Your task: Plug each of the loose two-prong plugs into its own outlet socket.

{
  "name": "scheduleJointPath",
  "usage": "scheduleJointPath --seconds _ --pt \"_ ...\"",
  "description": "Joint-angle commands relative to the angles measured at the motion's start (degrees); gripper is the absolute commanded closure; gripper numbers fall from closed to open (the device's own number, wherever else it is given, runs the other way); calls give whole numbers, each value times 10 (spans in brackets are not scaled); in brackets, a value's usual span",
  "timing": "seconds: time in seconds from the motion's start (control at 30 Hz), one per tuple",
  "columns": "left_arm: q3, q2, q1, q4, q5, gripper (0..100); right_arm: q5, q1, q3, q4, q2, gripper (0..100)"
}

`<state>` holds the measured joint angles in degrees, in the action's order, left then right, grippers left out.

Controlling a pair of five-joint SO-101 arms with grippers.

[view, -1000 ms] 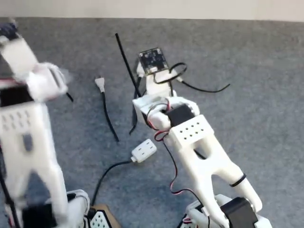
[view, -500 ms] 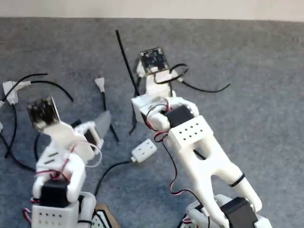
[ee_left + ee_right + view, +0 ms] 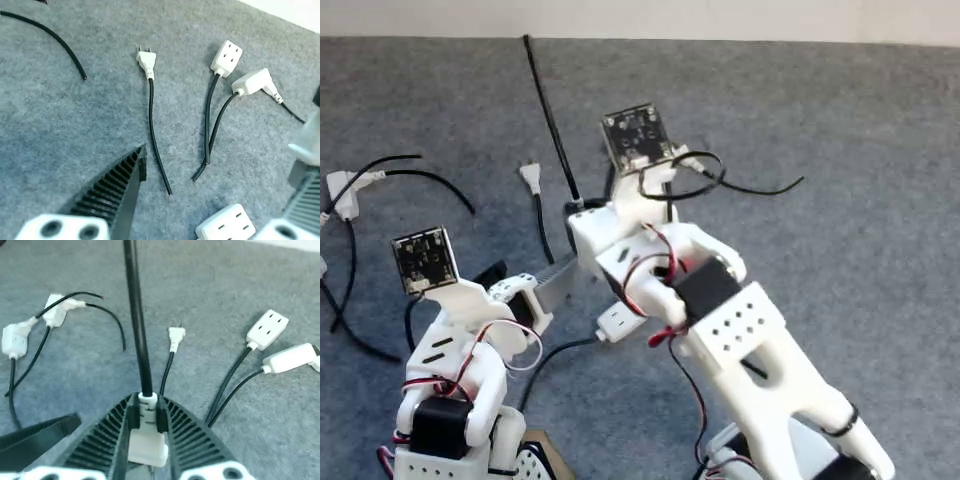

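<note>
My right gripper (image 3: 146, 416) is shut on a white two-prong plug (image 3: 146, 442), whose black cord (image 3: 136, 325) runs straight away from the jaws. In the high view this gripper (image 3: 578, 212) is at mid-table, beyond a white outlet socket (image 3: 620, 321). A loose white plug (image 3: 530, 178) lies to the left on the grey carpet, its cord trailing toward my left gripper (image 3: 535, 272). The left gripper (image 3: 220, 167) is open and well above the carpet, holding nothing. The loose plug (image 3: 146, 60) lies beyond it and the outlet socket (image 3: 227, 227) beside it.
Two more white cord ends (image 3: 226, 57) (image 3: 252, 82) lie side by side past the socket. At the far left, joined white connectors (image 3: 340, 195) with black cords loop over the carpet. A thin black wire (image 3: 750, 187) curls right of the right arm.
The left arm drew back toward the outlet socket, still well above the carpet. The right arm shifted slightly left and up with the plug, swinging its cord to the left.
</note>
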<state>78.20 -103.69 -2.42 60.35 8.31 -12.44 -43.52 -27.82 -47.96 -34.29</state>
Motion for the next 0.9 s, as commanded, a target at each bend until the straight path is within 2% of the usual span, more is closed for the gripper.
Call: scheduleJointPath --seconds 0.0,0.13,0.4,0.53,0.87 --pt "-1 -6 -2 1 -5 564 -5 -19 7 -33 -29 994" --pt "0 -5 -1 1 -3 564 -4 -19 6 -36 -30 994" --pt "20 -2 28 -33 -2 564 53 1 9 -131 -33 994" --pt "20 -2 30 -31 -2 564 61 27 4 -141 -33 994" --pt "21 -2 31 -31 -2 564 86 30 5 -189 -33 994"
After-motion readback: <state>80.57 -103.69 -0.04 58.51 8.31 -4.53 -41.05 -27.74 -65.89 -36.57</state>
